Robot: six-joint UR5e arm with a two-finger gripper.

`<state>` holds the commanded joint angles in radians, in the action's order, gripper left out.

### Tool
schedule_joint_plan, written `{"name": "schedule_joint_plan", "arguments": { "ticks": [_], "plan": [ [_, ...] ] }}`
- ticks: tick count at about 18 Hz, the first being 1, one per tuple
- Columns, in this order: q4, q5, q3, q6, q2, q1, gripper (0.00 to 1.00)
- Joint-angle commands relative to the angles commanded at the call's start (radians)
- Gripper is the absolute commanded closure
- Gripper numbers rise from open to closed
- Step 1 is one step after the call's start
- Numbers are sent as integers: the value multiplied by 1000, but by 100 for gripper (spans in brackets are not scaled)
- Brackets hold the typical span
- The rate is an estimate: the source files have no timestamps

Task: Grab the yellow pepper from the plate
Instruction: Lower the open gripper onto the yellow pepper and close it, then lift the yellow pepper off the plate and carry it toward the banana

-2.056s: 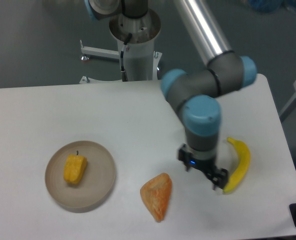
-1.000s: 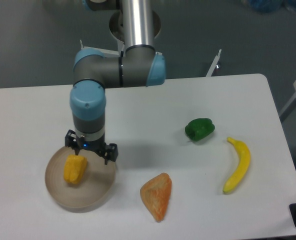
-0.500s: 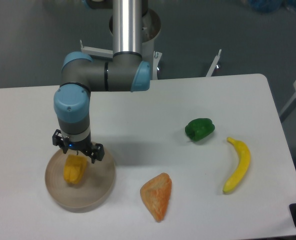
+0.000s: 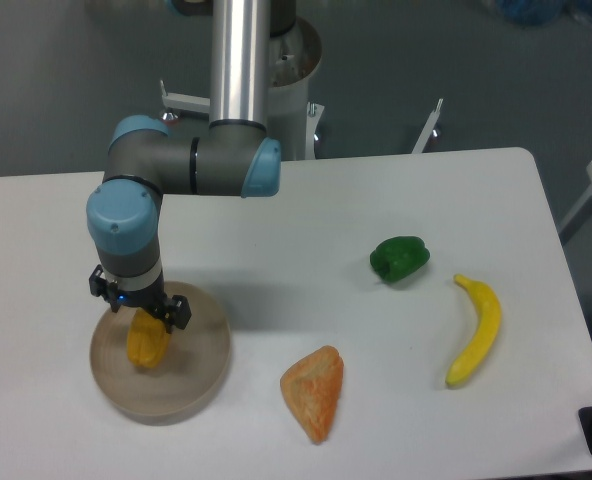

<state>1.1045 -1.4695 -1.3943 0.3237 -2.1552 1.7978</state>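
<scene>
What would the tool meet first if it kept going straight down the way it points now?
Most likely the yellow pepper on the plate: the tool points down right above it. Whether they already touch is unclear from this single view.

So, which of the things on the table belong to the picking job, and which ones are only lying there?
Belong to the job:
- yellow pepper, lying on the plate
- plate
- gripper, right above the pepper; its fingers are hidden, so open or shut is unclear

Only lying there:
- green pepper
- banana
- orange wedge-shaped item
</scene>
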Motion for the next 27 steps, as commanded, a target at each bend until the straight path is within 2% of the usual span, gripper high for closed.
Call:
{"name": "schedule_joint_plan", "arguments": {
  "ticks": [3, 4, 6, 7, 8, 12, 17, 19, 20, 22, 24, 27],
  "plan": [
    [-2, -2, -6, 2, 0, 0, 0],
    [-2, -2, -6, 2, 0, 0, 6],
    [-2, -2, -6, 6, -2, 0, 38],
    [-2, -2, -6, 6, 0, 0, 47],
    [-2, -2, -6, 11, 0, 0, 52],
    [-2, -2, -6, 14, 5, 0, 59],
    [-2, -2, 8, 23, 17, 11, 60],
    [11, -9, 24, 82, 40, 40, 60],
    [21, -38, 20, 194, 70, 69, 60],
    [63, -63, 18, 294, 110, 139, 60],
    [97, -69, 29, 345, 129, 207, 60],
    [103, -74, 28, 492, 143, 303, 60]
  ]
}}
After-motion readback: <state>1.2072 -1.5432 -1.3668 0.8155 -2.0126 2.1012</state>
